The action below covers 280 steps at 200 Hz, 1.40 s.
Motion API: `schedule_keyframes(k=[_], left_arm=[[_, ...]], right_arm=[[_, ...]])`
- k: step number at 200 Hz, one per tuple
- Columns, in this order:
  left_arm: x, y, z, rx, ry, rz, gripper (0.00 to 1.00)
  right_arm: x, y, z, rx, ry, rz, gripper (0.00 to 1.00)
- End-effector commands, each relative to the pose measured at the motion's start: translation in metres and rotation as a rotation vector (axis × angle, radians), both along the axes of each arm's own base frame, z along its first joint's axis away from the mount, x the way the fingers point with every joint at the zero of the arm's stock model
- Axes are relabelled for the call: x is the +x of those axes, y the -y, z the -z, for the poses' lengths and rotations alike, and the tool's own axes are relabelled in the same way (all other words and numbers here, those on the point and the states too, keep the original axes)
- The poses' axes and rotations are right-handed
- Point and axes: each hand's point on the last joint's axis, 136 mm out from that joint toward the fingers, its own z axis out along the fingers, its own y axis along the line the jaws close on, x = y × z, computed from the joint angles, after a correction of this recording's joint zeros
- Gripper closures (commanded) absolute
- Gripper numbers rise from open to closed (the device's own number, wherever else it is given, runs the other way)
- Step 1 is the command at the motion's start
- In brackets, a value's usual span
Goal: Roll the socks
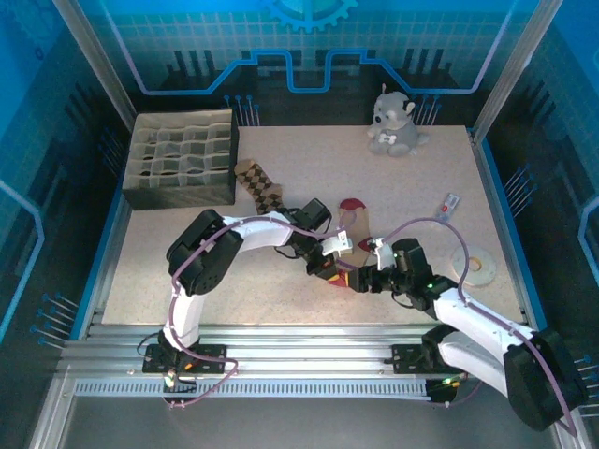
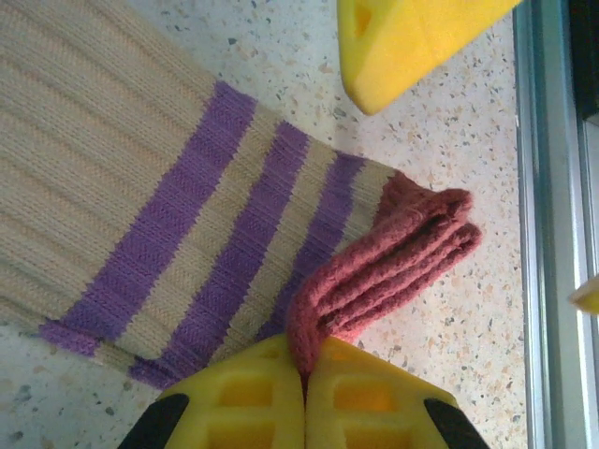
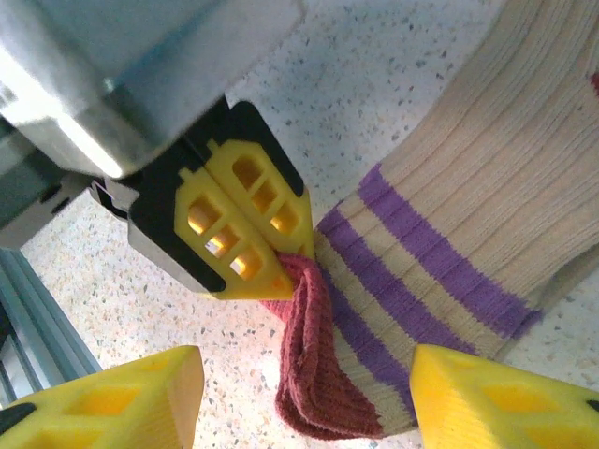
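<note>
The striped sock (image 1: 356, 224) lies mid-table with its toe far and its red cuff (image 2: 393, 253) near. The left gripper (image 2: 304, 360) has its 2 fingers pressed together on the cuff's edge, pinching the bunched folds. Just to its right, the right gripper (image 3: 304, 393) has its 2 fingers spread, 1 on either side of the cuff. The argyle sock (image 1: 260, 187) lies flat farther left, beside the box (image 1: 182, 159). A toy (image 1: 395, 122) sits at the far edge.

A robotics lab cell, shown by its speckled table (image 1: 271, 304), aluminium rails (image 1: 309, 341) and blue printed wall panels (image 1: 309, 47)
</note>
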Motion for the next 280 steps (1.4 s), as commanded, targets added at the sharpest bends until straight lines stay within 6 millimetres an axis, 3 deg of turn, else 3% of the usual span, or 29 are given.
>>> schedule_keyframes(k=[1,62,103,145,197,214,234,280], left_arm=[[-0.001,0.001,-0.001,0.004,-0.077,-0.022,1.0],[0.007,0.001,0.0,0.002,-0.12,-0.063,1.0],[0.014,-0.005,-0.001,-0.005,-0.135,-0.088,1.0],[0.013,-0.005,-0.002,-0.014,-0.123,-0.077,1.0],[0.015,-0.006,-0.002,-0.064,-0.041,-0.066,1.0],[0.015,-0.006,-0.005,-0.089,-0.003,-0.052,0.95],[0.017,-0.006,-0.011,-0.132,0.07,-0.045,0.8],[0.021,-0.011,-0.024,-0.193,0.244,-0.022,0.69]], right_arm=[[0.008,-0.008,-0.014,0.046,0.023,-0.025,0.4],[0.004,-0.018,-0.005,0.048,0.017,-0.051,0.4],[0.0,-0.015,0.011,-0.02,-0.018,-0.034,0.43],[0.008,0.001,0.023,-0.091,-0.05,0.086,0.76],[0.011,0.01,0.03,-0.113,-0.087,0.166,0.93],[0.01,0.015,0.035,-0.131,-0.122,0.202,0.99],[0.007,0.022,0.042,-0.158,-0.167,0.24,1.0],[0.001,0.032,0.057,-0.226,-0.259,0.283,1.0]])
